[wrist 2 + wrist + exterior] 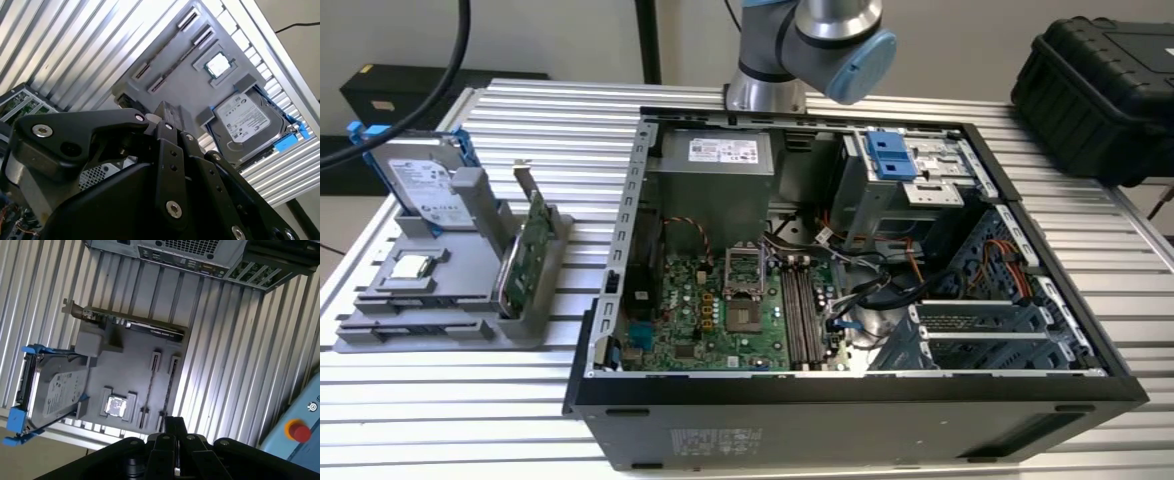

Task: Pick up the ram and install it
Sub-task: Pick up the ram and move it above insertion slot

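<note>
Bare ribbed worktop (587,140) is lying open between the gray holder (427,335) and the computer case (854,400), leaving a free lane there. On the holder, the silver drive (420,190) and the green card (534,240) are standing upright and walling in two sides, while its low slotted part is lying open from above. The tool (174,426) is hanging over that part with clear air beneath.

Inside the case, the motherboard's long slots (801,310) are facing up uncovered. Black cables (881,290) are crowding them on the exterior view's right. The power supply (714,180) and drive cage (907,190) are rising behind.
</note>
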